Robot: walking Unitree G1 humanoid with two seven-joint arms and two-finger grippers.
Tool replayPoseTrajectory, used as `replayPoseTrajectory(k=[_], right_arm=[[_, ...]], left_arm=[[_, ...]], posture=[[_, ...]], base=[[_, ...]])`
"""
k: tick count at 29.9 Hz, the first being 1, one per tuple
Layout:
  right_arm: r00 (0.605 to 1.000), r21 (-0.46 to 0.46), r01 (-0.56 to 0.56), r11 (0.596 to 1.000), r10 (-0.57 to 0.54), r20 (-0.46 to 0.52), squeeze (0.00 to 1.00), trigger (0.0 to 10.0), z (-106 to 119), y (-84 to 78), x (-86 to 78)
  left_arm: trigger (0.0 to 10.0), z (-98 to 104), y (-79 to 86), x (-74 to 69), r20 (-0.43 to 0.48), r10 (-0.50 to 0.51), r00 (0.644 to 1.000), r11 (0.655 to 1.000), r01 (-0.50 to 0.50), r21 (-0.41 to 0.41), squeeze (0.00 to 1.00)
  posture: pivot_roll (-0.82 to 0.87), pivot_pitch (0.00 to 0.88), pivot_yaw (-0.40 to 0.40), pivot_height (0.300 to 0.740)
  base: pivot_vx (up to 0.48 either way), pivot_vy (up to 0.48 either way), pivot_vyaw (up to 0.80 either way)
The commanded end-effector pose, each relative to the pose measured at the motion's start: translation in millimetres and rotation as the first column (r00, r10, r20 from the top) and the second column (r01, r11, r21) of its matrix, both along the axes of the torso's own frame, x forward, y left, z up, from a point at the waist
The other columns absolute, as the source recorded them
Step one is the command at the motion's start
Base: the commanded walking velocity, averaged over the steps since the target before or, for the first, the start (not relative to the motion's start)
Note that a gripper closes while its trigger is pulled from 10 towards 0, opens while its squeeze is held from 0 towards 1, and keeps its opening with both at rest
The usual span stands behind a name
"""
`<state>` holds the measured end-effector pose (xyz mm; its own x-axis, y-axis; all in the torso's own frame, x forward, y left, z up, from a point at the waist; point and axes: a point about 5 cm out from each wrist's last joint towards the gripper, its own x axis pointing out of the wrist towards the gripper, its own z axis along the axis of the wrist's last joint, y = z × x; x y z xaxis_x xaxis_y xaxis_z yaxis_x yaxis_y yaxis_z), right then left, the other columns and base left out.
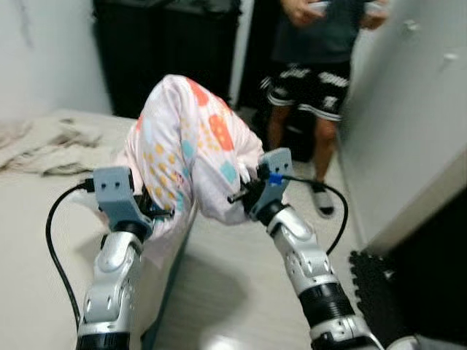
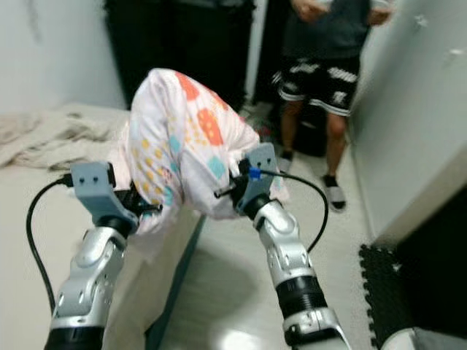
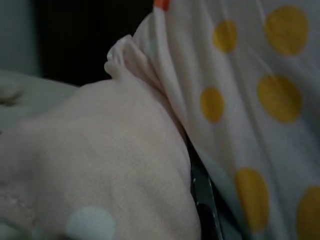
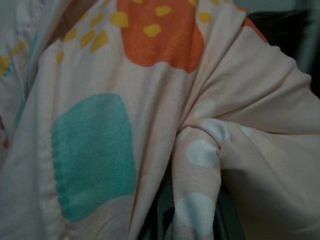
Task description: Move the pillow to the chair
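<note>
A pale pink pillow (image 1: 191, 149) printed with orange, teal and yellow patches is held up in the air over the bed's right edge, between my two arms. My left gripper (image 1: 159, 213) is shut on its lower left side, its fingers buried in the cloth; the left wrist view shows yellow-dotted fabric (image 3: 240, 100) lying over one black finger (image 3: 202, 200). On the lower right corner my right gripper (image 1: 241, 194) is shut. In the right wrist view a fold of pillow cloth (image 4: 200, 160) is bunched between the fingers.
The bed (image 1: 36, 240) lies to my left with a crumpled beige blanket (image 1: 51, 146) at its far end. A person (image 1: 314, 65) stands ahead on the narrow floor strip (image 1: 233, 292). A white wall (image 1: 408, 109) and black foam mat (image 1: 372, 284) are on the right.
</note>
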<state>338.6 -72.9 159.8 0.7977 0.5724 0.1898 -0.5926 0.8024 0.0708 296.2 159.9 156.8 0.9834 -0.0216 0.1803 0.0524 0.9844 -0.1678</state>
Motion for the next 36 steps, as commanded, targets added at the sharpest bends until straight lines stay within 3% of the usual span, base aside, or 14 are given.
replayPoseTrajectory(k=[1, 24, 28, 36], right_arm=[[0.996, -0.01, -0.088, 0.996, 0.088, 0.024, 0.0, 10.0, 5, 19.5, -4.4], [0.997, -0.014, -0.08, 0.997, 0.08, 0.019, 0.0, 10.0, 3, 19.2, -4.4], [0.998, 0.004, -0.051, 0.999, 0.051, 0.023, 0.0, 10.0, 4, 21.4, -2.5], [1.0, 0.034, -0.001, 0.999, 0.0, 0.013, 0.0, 10.0, -1, 17.0, -6.3]], left_arm=[[10.0, 19, -16.5, 1.7, 0.092, -0.072, 0.993, 0.997, 0.072, 0.011, 0.0], [10.0, 17, -17.3, 3.0, 0.082, -0.079, 0.994, 0.997, 0.077, 0.02, 0.0], [10.0, 19, -16.2, 7.0, 0.075, -0.118, 0.99, 0.992, 0.114, 0.057, 0.0], [10.0, 22, -12.0, 12.5, 0.063, -0.139, 0.988, 0.989, 0.136, 0.052, 0.0]], posture=[[0.07, 0.072, -0.06, 0.74], [0.08, 0.055, -0.051, 0.74], [0.1, 0.051, 0.007, 0.74], [0.1, 0.053, 0.048, 0.74]], base=[[0.0, 0.0, -0.8], [0.0, 0.0, -0.8], [0.0, 0.0, -0.8], [0.0, 0.0, -0.8]])
